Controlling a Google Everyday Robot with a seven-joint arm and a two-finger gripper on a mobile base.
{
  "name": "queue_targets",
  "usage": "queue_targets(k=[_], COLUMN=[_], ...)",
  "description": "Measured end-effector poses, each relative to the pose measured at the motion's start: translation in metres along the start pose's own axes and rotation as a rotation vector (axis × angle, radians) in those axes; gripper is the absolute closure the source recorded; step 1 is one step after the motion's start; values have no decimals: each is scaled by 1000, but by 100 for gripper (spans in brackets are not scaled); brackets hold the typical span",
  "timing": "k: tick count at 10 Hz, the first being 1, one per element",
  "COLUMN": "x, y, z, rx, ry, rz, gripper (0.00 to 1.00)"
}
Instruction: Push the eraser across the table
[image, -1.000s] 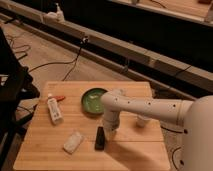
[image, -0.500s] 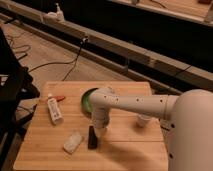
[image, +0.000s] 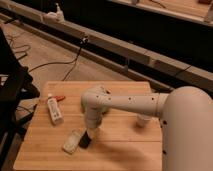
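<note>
One camera only, set high behind the robot's arm, looking down and forward over the table (image: 125, 152) at middling range. The end effector (image: 90, 133) sits near centre; floor and a long ledge fill twelve o'clock.

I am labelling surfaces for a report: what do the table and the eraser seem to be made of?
Table: light wood, probably bamboo; plank seams show. Eraser: matte black, maybe rubber or felt. The pincer is directly above it.

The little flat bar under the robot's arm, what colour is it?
Black. The small flat eraser lies under the gripper on the wooden table, seen in the camera view.
</note>
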Motion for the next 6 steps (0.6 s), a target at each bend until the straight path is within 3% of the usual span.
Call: queue_targets(k=[2,4,5,6], x=[-12,-6,7,31], y=[-15,-25,-24,-15], z=[-10,-34,-58,-91], rx=[31,85,130,196], ry=[5,46,83,117], rz=[-42,-52,-30,35], gripper=[100,100,99,94])
